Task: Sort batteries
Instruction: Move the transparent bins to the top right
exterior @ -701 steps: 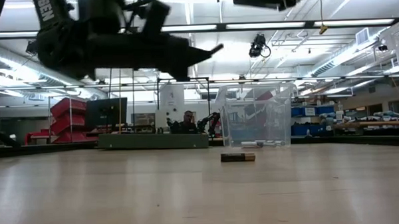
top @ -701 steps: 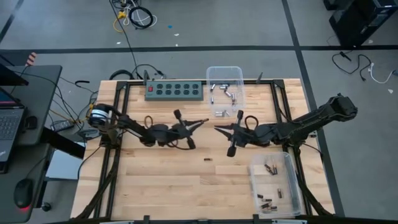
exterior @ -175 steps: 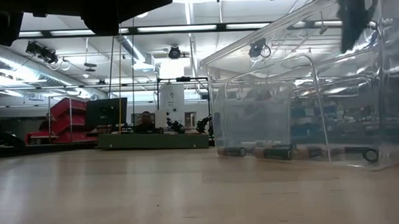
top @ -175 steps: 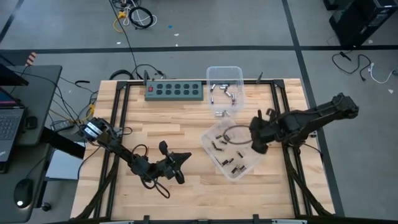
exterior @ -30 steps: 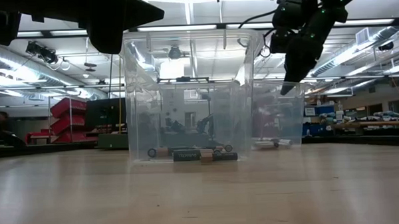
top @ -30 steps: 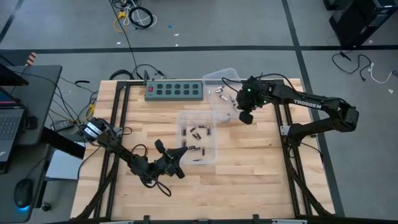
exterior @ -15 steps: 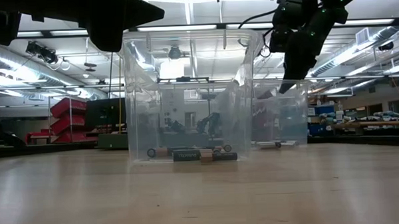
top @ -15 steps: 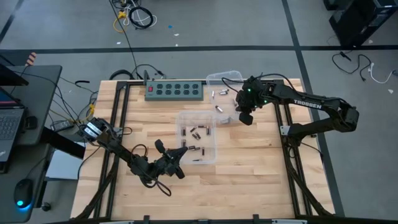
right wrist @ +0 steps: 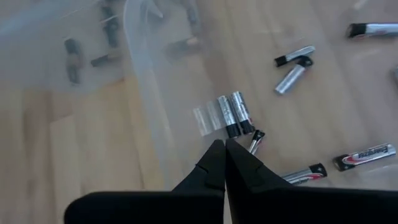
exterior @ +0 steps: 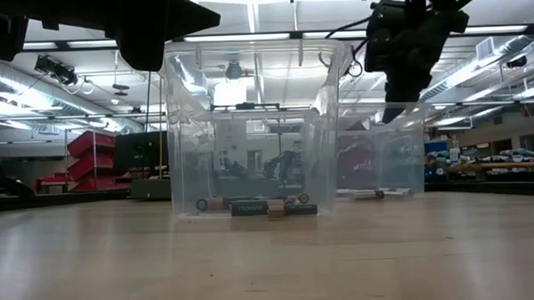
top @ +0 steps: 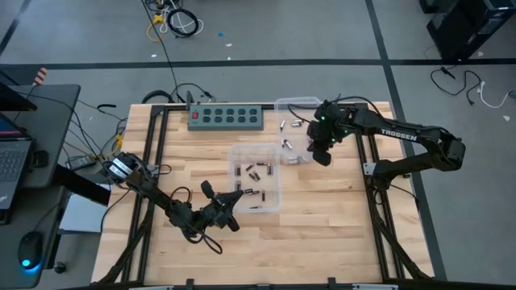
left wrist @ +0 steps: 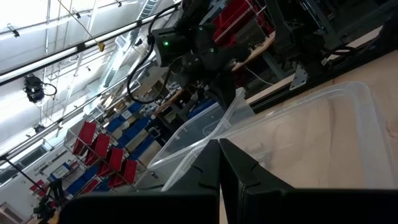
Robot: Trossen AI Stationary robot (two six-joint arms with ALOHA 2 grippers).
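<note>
Several silvery batteries lie loose in a bin at the far right. Around them the far clear bin stands upright. My right gripper slants down over it, shut on its wall. The middle clear bin stands flat on the table with several dark batteries on its floor. My left gripper is shut and roughly level, at that bin's near left corner. My right gripper has the far bin's thin clear wall at its shut fingertips, coming at it slanting down from the far right. The fingers hide the exact spot. The bin sits flat, its rim level. My left gripper's shut tips are at the middle bin's near left rim; whether they touch it, I cannot tell.
A green power strip lies along the far edge, left of the far bin. Bare wood spreads over the table's left half and along its near edge. Black frame rails run down both sides of the table.
My right gripper has shifted to the right. The far bin's rim has shifted toward the table's right edge. The silvery batteries have shifted about inside the far bin. The middle bin has kept still.
</note>
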